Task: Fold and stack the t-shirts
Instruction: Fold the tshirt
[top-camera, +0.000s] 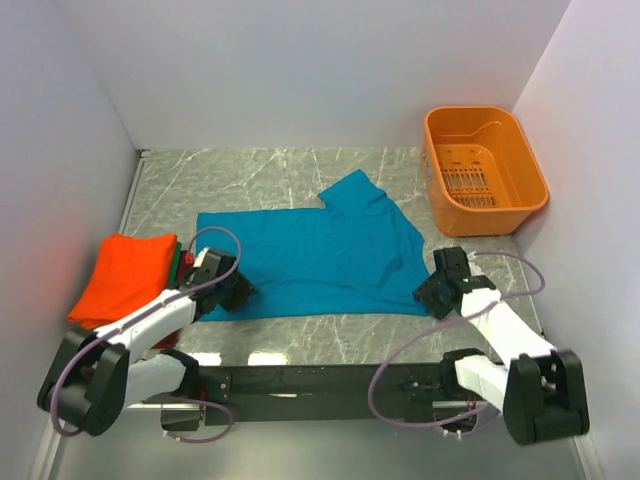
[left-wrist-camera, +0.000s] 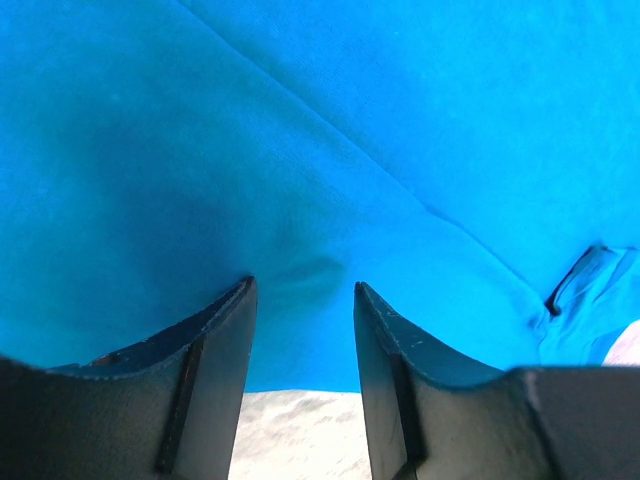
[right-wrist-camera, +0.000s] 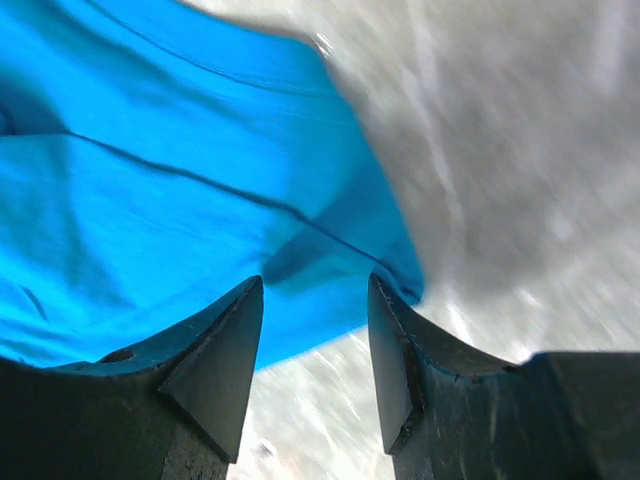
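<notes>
A teal-blue t-shirt (top-camera: 320, 255) lies spread flat across the middle of the table, one sleeve pointing to the back. My left gripper (top-camera: 243, 293) stands open at its near left corner. In the left wrist view the fingertips (left-wrist-camera: 248, 290) straddle the hem of the blue cloth (left-wrist-camera: 350, 130), with nothing pinched between them. My right gripper (top-camera: 425, 292) is open at the near right corner, its jaws either side of the cloth's (right-wrist-camera: 150, 180) corner edge. At the far left sits a folded stack with an orange t-shirt (top-camera: 125, 275) on top and green and dark red edges (top-camera: 178, 262) under it.
An orange plastic basket (top-camera: 483, 170) stands at the back right by the wall. White walls close in the grey marble table (top-camera: 330, 335) on three sides. Purple cables loop from both arms near the front edge.
</notes>
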